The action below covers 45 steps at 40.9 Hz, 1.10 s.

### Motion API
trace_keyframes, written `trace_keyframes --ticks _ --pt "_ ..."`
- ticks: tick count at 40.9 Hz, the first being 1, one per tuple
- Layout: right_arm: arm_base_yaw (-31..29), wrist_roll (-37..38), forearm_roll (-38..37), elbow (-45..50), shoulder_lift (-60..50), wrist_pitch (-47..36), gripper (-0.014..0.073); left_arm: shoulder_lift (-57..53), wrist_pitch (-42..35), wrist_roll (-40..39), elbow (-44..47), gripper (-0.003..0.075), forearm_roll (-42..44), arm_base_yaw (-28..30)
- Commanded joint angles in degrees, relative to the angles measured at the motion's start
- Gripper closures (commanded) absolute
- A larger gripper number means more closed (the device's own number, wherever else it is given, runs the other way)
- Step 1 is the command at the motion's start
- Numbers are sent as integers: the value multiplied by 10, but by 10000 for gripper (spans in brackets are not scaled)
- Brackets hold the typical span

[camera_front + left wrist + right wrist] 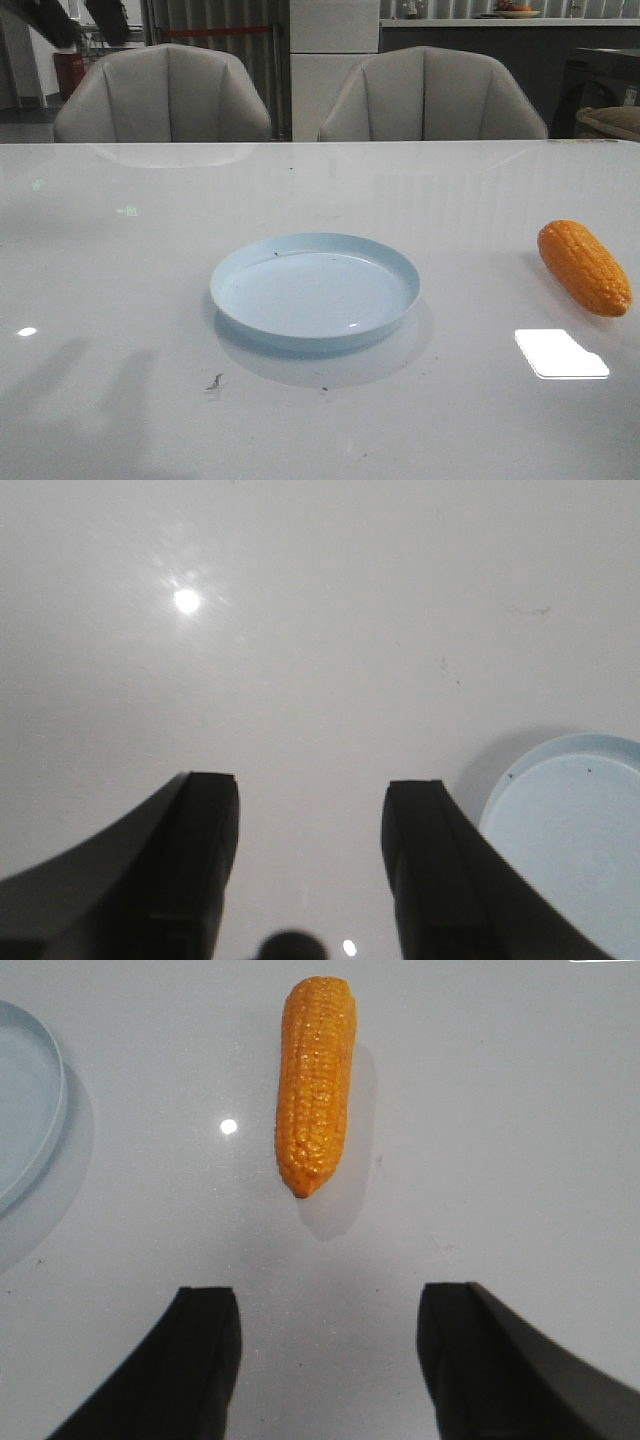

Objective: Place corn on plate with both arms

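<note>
The orange corn (pixel 584 266) lies on the white table at the right, apart from the plate. The pale blue plate (pixel 315 290) sits empty at the table's middle. Only my left gripper shows in the front view, at the top left. In the right wrist view the corn (pixel 316 1082) lies ahead of my right gripper (pixel 330 1300), which is open and empty above the table, and the plate's rim (pixel 50 1110) shows to one side. In the left wrist view my left gripper (pixel 312 785) is open and empty over bare table, with the plate (pixel 570 830) beside one finger.
Two grey chairs (pixel 165 95) (pixel 432 95) stand behind the table's far edge. Small dark specks (pixel 215 381) lie on the table in front of the plate. A bright light reflection (pixel 560 353) sits near the corn.
</note>
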Motion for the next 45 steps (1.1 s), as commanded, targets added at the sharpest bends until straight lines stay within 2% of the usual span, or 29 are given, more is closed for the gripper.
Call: trace_keyframes --ticks 1,9,15,24,29,36,45 --pt "2 -2 -1 -21 -2 -34 94 -91 -13 -4 -5 315 45 4" --pt "2 -2 -1 -21 -2 -26 94 -194 -24 -4 79 315 137 4" --pt "2 -2 -1 -21 -2 -2 90 -256 -52 -6 200 315 150 4" --pt "2 -2 -1 -24 -2 13 25 -340 -174 -59 415 315 152 4" --pt "2 -2 -1 -49 0 -4 25 -389 -218 -85 506 315 142 4" --pt "2 -4 -7 -134 50 9 25 -442 -230 -85 549 315 134 4" --pt "2 -4 -8 -277 207 60 25 -498 -253 -85 550 315 135 4"
